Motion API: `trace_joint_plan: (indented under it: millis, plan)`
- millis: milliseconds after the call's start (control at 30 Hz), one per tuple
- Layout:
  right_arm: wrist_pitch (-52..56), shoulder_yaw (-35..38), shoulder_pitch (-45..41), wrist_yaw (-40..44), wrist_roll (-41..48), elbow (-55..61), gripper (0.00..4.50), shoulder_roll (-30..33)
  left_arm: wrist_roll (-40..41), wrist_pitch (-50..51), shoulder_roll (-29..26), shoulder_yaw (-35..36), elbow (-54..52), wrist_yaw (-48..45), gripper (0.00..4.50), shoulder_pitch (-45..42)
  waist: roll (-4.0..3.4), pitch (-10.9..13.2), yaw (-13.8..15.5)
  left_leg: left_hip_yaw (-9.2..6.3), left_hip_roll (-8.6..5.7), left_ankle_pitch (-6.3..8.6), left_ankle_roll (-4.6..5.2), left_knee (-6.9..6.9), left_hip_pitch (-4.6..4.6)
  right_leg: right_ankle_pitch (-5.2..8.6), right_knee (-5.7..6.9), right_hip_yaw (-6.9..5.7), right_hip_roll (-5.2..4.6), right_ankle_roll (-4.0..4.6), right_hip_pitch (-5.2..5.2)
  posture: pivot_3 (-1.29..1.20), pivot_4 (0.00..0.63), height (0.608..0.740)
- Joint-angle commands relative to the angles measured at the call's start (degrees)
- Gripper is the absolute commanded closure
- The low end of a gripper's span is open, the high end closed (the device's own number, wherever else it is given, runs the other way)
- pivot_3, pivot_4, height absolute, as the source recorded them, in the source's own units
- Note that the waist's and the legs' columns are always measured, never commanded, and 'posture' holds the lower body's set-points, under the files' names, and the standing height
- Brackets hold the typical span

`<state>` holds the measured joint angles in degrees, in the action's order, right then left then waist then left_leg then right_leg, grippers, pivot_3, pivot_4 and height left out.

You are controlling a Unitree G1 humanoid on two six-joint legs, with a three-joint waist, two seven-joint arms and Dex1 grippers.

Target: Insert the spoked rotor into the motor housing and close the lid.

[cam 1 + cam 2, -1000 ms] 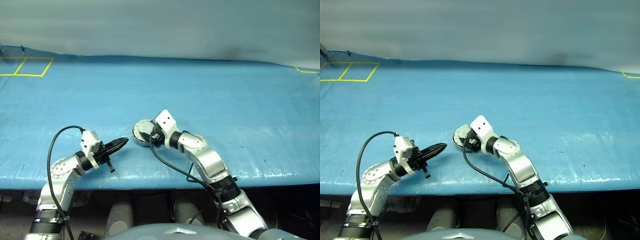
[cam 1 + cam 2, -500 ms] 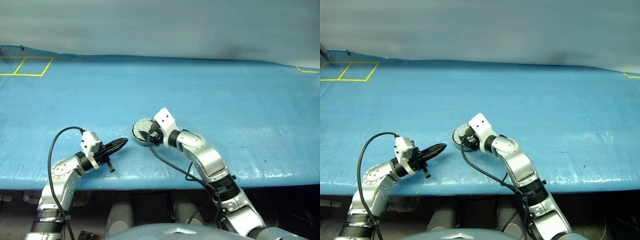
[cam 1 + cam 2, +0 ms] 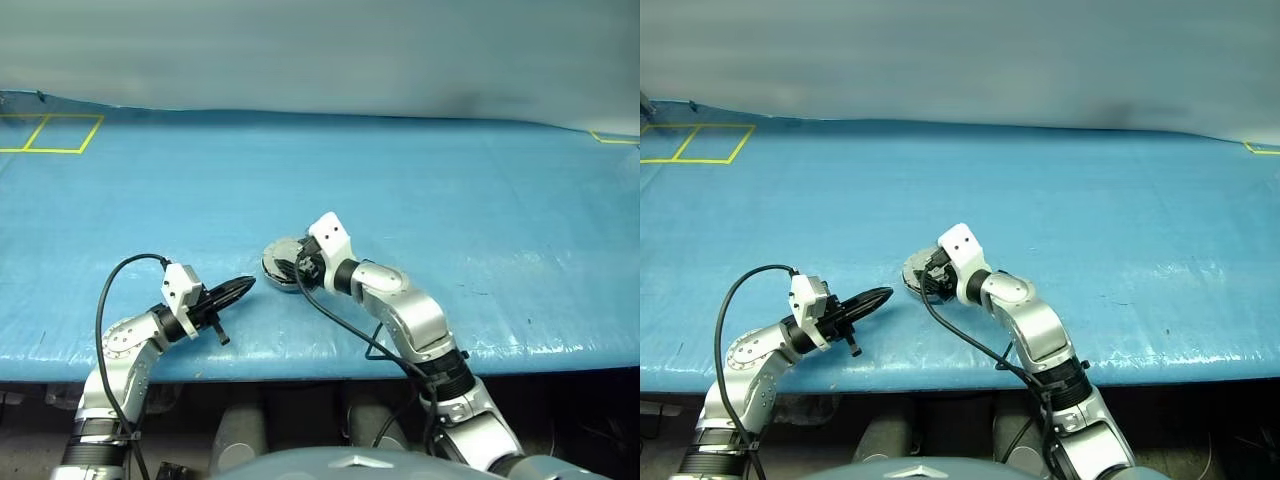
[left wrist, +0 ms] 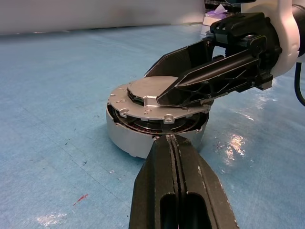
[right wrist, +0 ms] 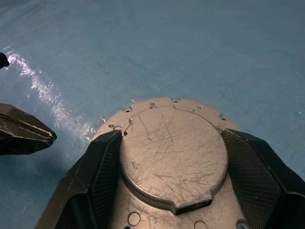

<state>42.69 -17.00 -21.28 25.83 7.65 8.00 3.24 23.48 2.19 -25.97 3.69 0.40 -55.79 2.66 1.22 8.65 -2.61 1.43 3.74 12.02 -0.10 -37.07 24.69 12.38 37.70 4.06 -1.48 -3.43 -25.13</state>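
Observation:
The motor housing (image 4: 125,139) is a silver puck on the blue mat, near the table's front edge. The grey lid (image 4: 143,106) lies almost flat on it, and a thin gap at the rim shows copper windings. My right gripper (image 3: 299,266) reaches over it from the right. Its fingers (image 5: 97,176) clasp both sides of the lid's raised centre disc (image 5: 172,152). My left gripper (image 3: 246,285) is shut and empty, its tips level and a short way left of the housing. The spoked rotor is hidden.
The blue mat (image 3: 450,200) covers the whole table and stretches far behind the housing. Yellow tape squares (image 3: 52,133) mark its far left corner. The table's front edge (image 3: 300,355) runs just below both grippers.
My right wrist has tipped a little, and the lid now lies flatter over the housing. The left gripper has stayed where it was.

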Motion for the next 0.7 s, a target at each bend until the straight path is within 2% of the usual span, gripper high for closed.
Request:
trace_joint_plan:
  millis: [33, 333, 700]
  plan:
    - [0.1, 0.29, -1.32, -1.44, 0.32, 1.82, 1.48, -0.86, 0.01, -1.25, 0.23, 0.29, -0.18, 0.22, 4.5, -0.09, 0.0, 0.0, -0.06, 0.0, 0.0, 0.0, 0.0, 0.0, 0.0, 0.0, 0.0, 0.0, 0.0, 0.0, 0.0, 0.0, 0.15, 0.74]
    - [-1.55, -3.68, -0.8, -3.4, -3.44, -0.31, 1.48, 0.3, -0.15, -1.47, 0.16, 0.43, 0.28, 0.66, 4.5, 0.1, 0.01, -0.01, -0.51, 0.0, 0.0, 0.0, 0.0, -0.01, -0.02, 0.0, 0.02, 0.0, 0.0, 0.0, 0.01, 0.0, 0.15, 0.74]
    - [-2.72, -5.27, -1.0, -4.65, -5.15, -2.52, 1.48, 0.27, -0.28, -1.54, 0.2, 0.63, 0.49, 1.08, 4.5, 0.2, 0.02, -0.02, -0.91, -0.01, 0.0, 0.0, 0.0, -0.01, -0.03, 0.0, 0.02, 0.0, 0.0, 0.0, 0.02, 0.0, 0.15, 0.74]
